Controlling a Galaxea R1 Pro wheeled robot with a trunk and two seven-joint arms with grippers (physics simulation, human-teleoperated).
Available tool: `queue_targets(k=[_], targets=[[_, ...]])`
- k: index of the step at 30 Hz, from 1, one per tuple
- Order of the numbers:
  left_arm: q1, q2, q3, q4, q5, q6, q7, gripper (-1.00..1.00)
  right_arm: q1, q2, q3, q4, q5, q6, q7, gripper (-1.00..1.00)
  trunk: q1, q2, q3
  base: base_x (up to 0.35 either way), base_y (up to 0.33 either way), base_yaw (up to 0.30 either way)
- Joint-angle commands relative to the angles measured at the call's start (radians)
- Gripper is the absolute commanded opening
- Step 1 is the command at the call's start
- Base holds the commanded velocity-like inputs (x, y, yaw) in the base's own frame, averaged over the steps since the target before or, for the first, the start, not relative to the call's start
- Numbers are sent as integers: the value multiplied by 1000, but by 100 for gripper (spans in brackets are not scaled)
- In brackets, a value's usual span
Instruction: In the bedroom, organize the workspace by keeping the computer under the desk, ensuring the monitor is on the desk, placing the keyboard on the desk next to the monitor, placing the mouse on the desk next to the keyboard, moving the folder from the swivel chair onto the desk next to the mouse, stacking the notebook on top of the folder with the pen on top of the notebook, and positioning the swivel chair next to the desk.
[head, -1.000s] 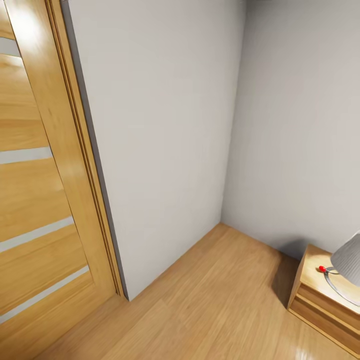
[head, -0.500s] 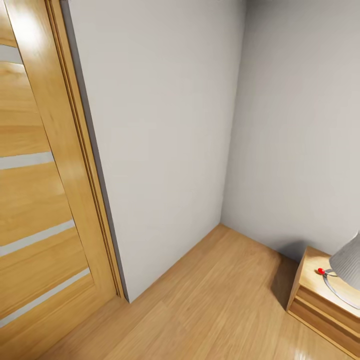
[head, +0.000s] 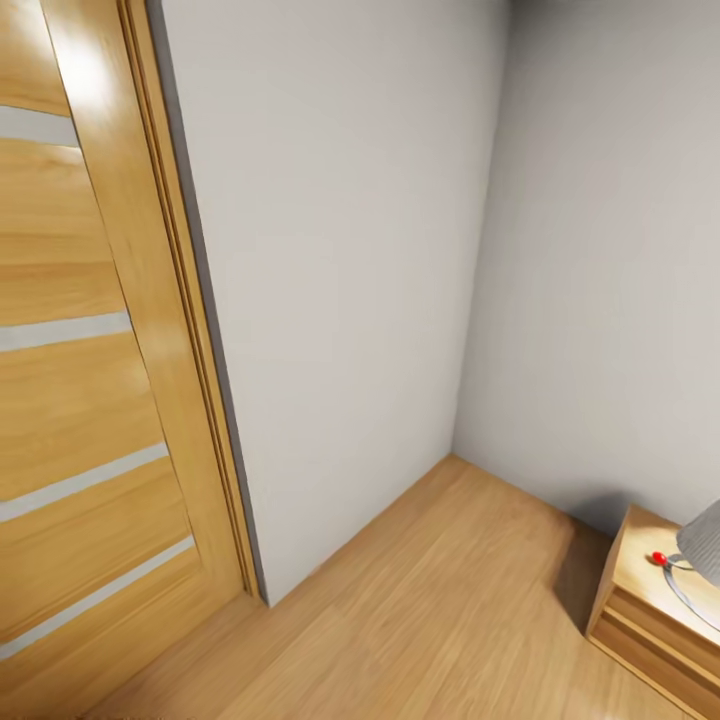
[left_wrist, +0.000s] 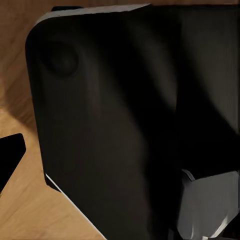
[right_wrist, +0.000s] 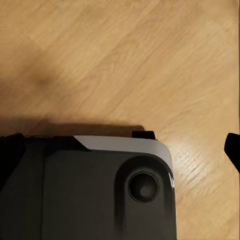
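I am on my way through the bedroom. The head view takes in its wooden door (head: 90, 380) with pale horizontal strips, pale grey walls (head: 340, 280) meeting in a corner, and light wood floor (head: 440, 610). In the left wrist view one black fingertip (left_wrist: 11, 155) of my left gripper (left_wrist: 120, 160) stands at the picture's edge over the floor, beside my own dark body (left_wrist: 115, 125). In the right wrist view my right gripper (right_wrist: 120, 150) has its two fingertips (right_wrist: 10, 155) far apart, with nothing between them, above the floor (right_wrist: 125, 60).
A low wooden nightstand (head: 640, 600) stands at the right edge of the head view. It carries a grey-shaded lamp (head: 703, 545) with a small red knob (head: 658, 558). The door frame (head: 195, 330) and the wall corner close off the way ahead.
The whole head view has shifted: the door, the wall corner and the nightstand sit further right and lower, so the camera has turned. Nothing in the room has moved.
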Motion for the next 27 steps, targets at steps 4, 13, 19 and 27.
queue_targets(k=[4, 13, 19, 27], targets=[[0, 11, -1, -32, -2, 0, 0, 100, 0, 0, -3, -15, -2, -185, 1, 100, -15, 28, 16, 0, 0, 192], [1, 51, 1, -102, -2, -2, 0, 100, 0, -2, -6, -73, -4, -195, -1, 100, -50, 91, 53, 0, 0, 234], [0, 69, 19, -113, 2, -23, 1, 100, -3, -13, -55, -195, -63, -196, -72, 100, -73, 133, 75, 0, 0, 267], [1, 144, 178, -110, 52, -77, 0, 100, -45, -14, -89, -223, -193, -194, -113, 100, -104, 189, 103, 0, 0, 278]])
